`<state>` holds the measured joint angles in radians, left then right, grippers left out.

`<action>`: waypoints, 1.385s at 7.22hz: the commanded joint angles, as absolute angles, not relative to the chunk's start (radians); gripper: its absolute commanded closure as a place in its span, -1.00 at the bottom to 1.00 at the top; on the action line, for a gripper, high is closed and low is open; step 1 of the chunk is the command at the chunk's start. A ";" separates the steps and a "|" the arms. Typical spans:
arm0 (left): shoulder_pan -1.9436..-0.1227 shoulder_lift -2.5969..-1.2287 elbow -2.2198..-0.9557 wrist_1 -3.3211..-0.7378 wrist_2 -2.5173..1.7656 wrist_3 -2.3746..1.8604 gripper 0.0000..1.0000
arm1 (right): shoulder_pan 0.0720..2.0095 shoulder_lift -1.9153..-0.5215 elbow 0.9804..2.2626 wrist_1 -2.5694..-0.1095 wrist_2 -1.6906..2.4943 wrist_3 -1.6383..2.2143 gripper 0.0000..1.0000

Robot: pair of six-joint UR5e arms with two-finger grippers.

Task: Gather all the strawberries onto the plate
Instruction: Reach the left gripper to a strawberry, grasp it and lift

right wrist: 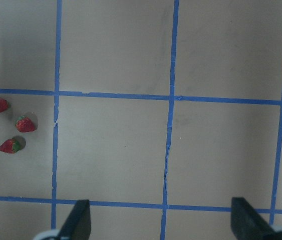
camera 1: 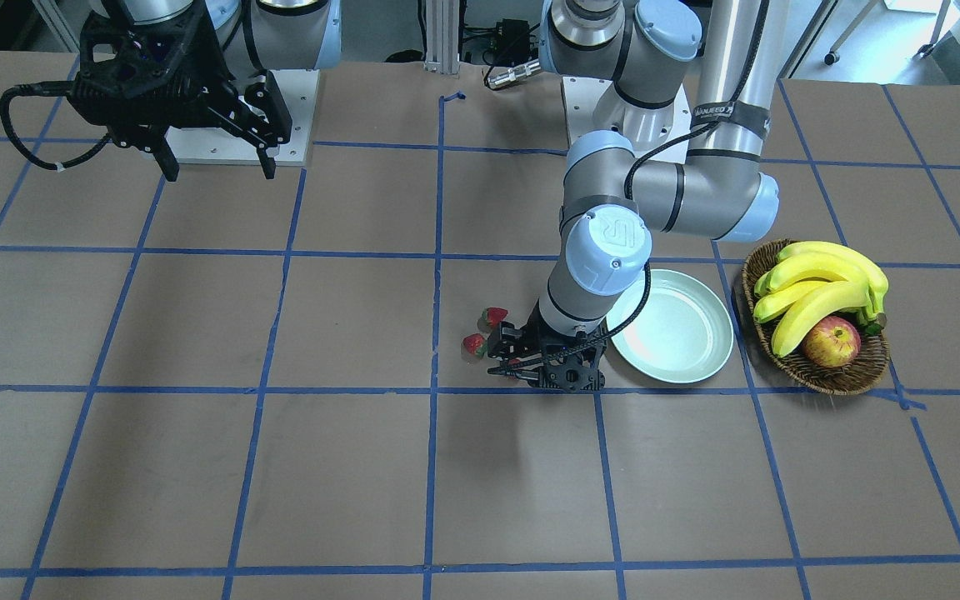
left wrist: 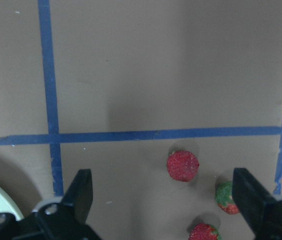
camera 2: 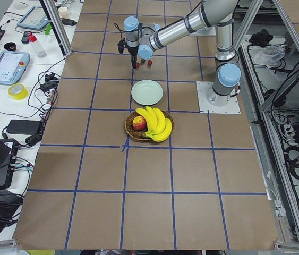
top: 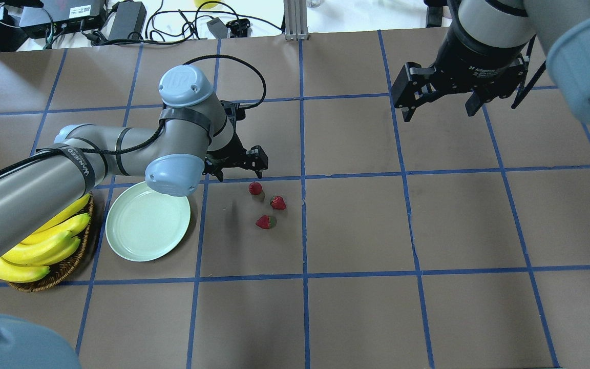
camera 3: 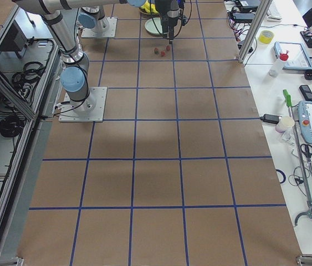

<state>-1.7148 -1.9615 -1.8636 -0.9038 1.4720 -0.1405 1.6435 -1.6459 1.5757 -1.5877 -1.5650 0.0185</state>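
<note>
**Crowded berries, wide claw: the pick can scatter the cluster**

All three strawberries lie on the worktop point(top: 356, 225), none in the plate point(top: 146, 225), which sits bare beside the basket point(top: 59, 271) of bananas point(top: 44, 246). The left claw point(left wrist: 162, 192) is spread wide and holds nothing, and it hangs over the edge of the cluster. The right claw point(top: 438, 105) is likewise released and empty, well apart from the fruit.

The main risk, as I judge it, is the spacing. In the left wrist view the first strawberry point(left wrist: 183, 165) sits off-centre between the jaws, toward the right-hand finger. The second strawberry point(left wrist: 227, 197) lies just beside that finger's line, and the third strawberry point(left wrist: 203, 233) is close behind.

- A straight descent could land a finger on the second berry, bruising it or knocking it away.
- Closing off-centre could push the first berry sideways before both fingers meet it, and a small rounded fruit may roll or squirt out.
- Too firm a squeeze may crush it.
- The plate lies close under the arm's wrist and cable, so a low swing toward it could nudge its rim.
</note>
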 commanded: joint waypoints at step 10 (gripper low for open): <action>-1.736 -2.029 -1.882 -0.879 1.447 -0.156 0.77 | 1.644 -1.646 1.575 -1.588 -1.565 0.018 -1.00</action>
<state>-1.7365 -2.0275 -1.8823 -0.8793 1.4531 -0.1559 1.6444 -1.6464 1.5756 -1.5877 -1.5656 0.0184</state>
